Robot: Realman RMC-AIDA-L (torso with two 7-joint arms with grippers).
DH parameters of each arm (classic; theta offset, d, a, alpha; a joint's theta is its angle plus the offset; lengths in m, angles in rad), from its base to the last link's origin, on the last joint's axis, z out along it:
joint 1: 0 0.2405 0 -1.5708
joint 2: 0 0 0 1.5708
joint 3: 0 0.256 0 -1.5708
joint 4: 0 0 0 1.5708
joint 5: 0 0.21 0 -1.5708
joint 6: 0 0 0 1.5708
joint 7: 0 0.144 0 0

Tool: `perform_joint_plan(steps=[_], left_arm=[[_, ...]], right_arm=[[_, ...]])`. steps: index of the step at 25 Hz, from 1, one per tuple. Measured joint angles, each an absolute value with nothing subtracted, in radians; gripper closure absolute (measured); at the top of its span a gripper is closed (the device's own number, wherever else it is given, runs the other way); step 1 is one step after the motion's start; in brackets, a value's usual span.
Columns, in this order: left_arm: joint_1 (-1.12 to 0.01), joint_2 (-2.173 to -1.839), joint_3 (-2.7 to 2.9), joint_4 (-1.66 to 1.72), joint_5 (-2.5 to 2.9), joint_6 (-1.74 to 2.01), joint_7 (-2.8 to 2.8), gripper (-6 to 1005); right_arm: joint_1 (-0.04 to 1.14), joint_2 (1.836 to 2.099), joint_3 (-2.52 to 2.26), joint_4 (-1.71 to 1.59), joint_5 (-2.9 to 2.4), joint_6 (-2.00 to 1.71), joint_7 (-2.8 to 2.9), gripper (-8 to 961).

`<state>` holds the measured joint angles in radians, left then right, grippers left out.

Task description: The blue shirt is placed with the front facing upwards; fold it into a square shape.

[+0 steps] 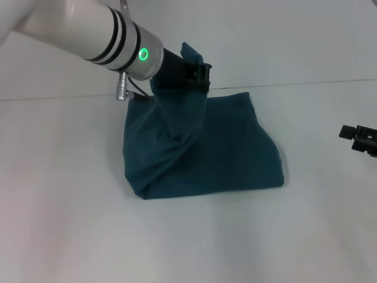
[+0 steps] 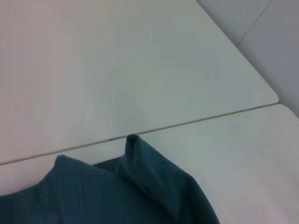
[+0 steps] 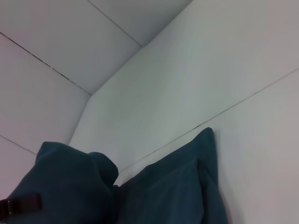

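The blue shirt (image 1: 227, 147) lies folded into a rough rectangle on the white table (image 1: 65, 212), with no lettering showing. My left gripper (image 1: 197, 73) hangs above the middle of the pile's far edge, shut on a fold of the cloth. That fold rises in a taut, twisted band from the left side of the pile up to the gripper. The left wrist view holds only the teal cloth (image 2: 140, 186) and the table seam behind it. In the right wrist view the shirt (image 3: 180, 191) lies flat beside the raised bunch. My right gripper (image 1: 359, 138) sits parked at the table's right edge, away from the shirt.
The white table runs wide on all sides of the shirt. A thin seam (image 1: 306, 82) crosses it just behind the pile. A pale wall (image 1: 265, 35) stands beyond.
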<state>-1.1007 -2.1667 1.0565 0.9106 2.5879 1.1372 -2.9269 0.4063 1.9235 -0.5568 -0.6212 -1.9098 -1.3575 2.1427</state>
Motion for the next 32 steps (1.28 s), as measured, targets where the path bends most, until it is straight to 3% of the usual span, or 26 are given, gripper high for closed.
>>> perform_joint_plan(steps=[17, 22, 32], left_arm=[[-1.108, -2.17, 1.076, 0.845, 2.424, 1.035, -2.844, 945], [-1.102, -2.167, 1.09, 0.844, 2.378, 1.023, -2.824, 726], [-1.027, -2.161, 1.081, 0.909, 2.258, 1.036, -2.765, 515]], right_arm=[[0.41, 1.923, -0.557, -0.609, -1.916, -1.348, 2.14, 160], [0.41, 1.923, -0.557, -0.609, -1.919, -1.345, 2.14, 160], [0.411, 1.922, -0.557, -0.609, -1.921, -1.344, 2.14, 161]])
